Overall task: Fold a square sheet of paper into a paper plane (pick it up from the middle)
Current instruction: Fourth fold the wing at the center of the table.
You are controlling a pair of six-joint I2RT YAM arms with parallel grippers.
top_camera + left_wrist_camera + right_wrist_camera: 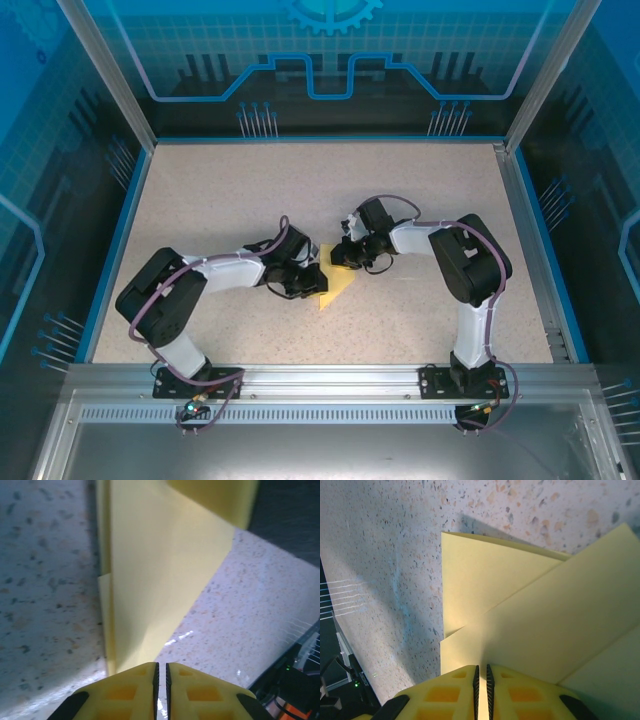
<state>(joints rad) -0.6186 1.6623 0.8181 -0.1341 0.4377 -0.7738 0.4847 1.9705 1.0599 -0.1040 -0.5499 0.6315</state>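
The pale-yellow sheet of paper [336,288] lies folded in overlapping layers on the speckled table between the two arms. My right gripper [346,258] comes at it from the far right. In the right wrist view its jaws [481,669] are slightly open at the paper, and yellow shows in the slit between the pads. My left gripper [312,285] sits at the paper's left side. In the left wrist view its jaws [161,667] stand a narrow slit apart with bare table in the gap. There the paper [155,580] rises just ahead and to the left.
The speckled table [220,190] is bordered by a blue rim and glass walls. A metal rail [330,378] carrying the arm bases runs along the near edge. Part of the right arm's yellow finger [215,495] shows beyond the paper in the left wrist view.
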